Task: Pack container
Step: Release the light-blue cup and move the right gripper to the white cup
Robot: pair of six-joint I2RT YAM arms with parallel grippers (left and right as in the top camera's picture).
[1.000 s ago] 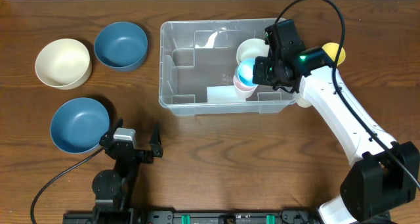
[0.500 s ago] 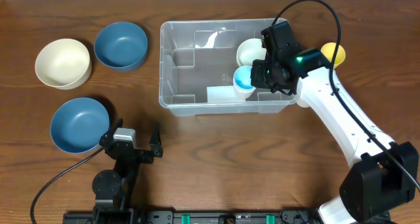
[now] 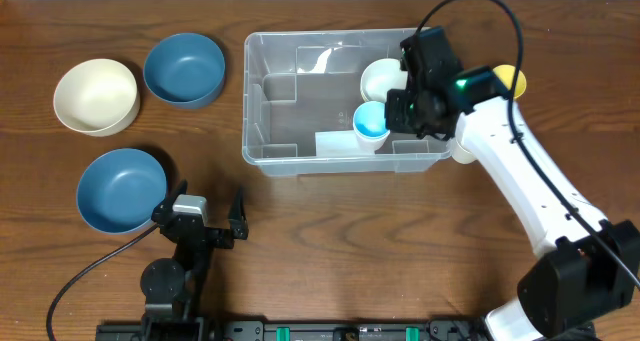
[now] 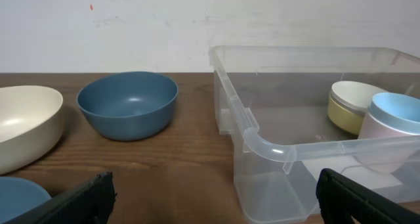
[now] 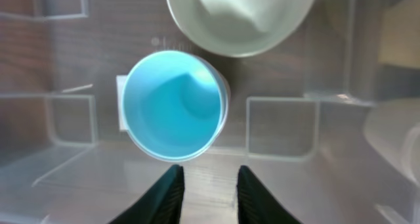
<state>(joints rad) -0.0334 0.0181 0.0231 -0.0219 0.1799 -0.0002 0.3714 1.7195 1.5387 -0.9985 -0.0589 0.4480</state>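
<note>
Overhead, the container (image 3: pixel 262 101) held a blue cup (image 3: pixel 371 120) at its right end, with the right gripper (image 3: pixel 402 111) above it. Left wrist: the left gripper (image 4: pixel 216 201) gaped empty before the container. Right wrist: the jaws stood parted, holding nothing, beside the cup.

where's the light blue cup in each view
Overhead: light blue cup in the container's right end, near its lower edge.
Left wrist: far right, behind the clear wall.
Right wrist: left of centre, seen from above.
Shared landmark: the small cream bowl right beside it.
</note>
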